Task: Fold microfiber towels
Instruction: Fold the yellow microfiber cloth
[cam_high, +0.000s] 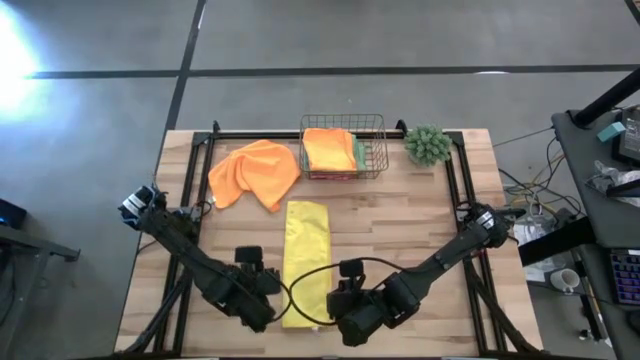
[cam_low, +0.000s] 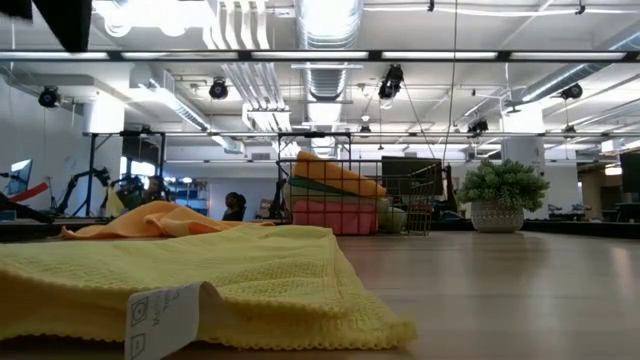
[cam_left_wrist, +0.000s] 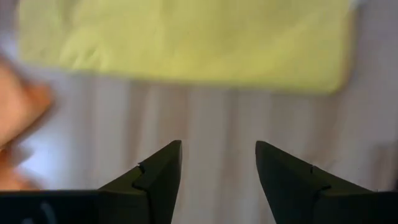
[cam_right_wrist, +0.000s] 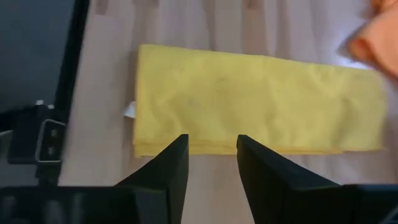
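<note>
A yellow microfiber towel (cam_high: 305, 262), folded into a long strip, lies flat on the wooden table with its white label (cam_low: 165, 315) at the near end. My left gripper (cam_left_wrist: 217, 155) stands open over bare table just left of the strip (cam_high: 268, 290). My right gripper (cam_right_wrist: 212, 149) stands open above the strip's right long edge (cam_high: 345, 300), with nothing between its fingers. A crumpled orange towel (cam_high: 255, 172) lies at the far left. Folded towels, orange on top (cam_high: 328, 148), are stacked in the copper wire basket (cam_high: 372, 150).
A small green plant (cam_high: 428, 145) in a pot stands at the far right, beside the basket. A black cable (cam_high: 310, 275) loops across the yellow strip between the two arms. Bare wood lies right of the strip and at the table's right half.
</note>
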